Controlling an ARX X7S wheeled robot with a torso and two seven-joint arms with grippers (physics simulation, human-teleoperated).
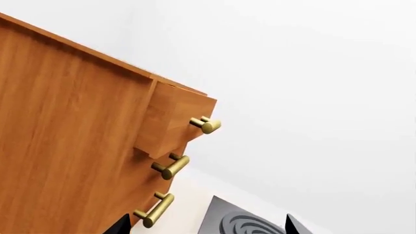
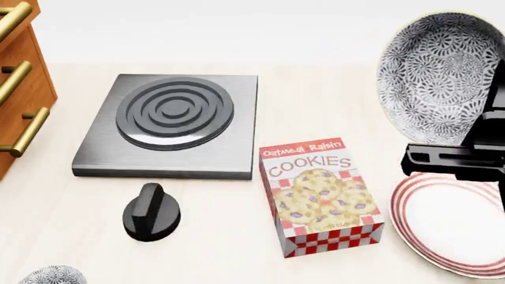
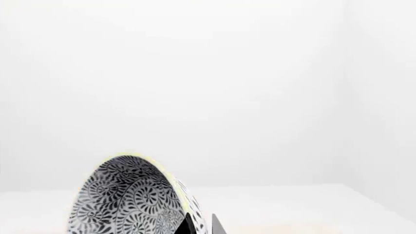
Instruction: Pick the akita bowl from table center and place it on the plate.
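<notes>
The akita bowl (image 2: pixel 438 77), with its dense grey-black floral pattern, hangs tilted on its side in the air at the right of the head view. My right gripper (image 2: pixel 477 139) is shut on its rim from below. In the right wrist view the bowl (image 3: pixel 130 200) fills the lower part, and the right gripper (image 3: pixel 201 225) pinches its edge. The plate (image 2: pixel 402 207), white with red rings, lies on the table directly under the held bowl. My left gripper (image 1: pixel 208 226) shows only two dark fingertips spread wide apart, open and empty, near the cabinet.
A grey hotplate (image 2: pixel 170 121) sits mid-table, and a black knob (image 2: pixel 151 212) lies in front of it. A cookies box (image 2: pixel 320 195) stands left of the plate. A wooden drawer cabinet (image 2: pixel 20 89) with brass handles is at the left. A second patterned bowl (image 2: pixel 51 276) peeks in at the bottom left.
</notes>
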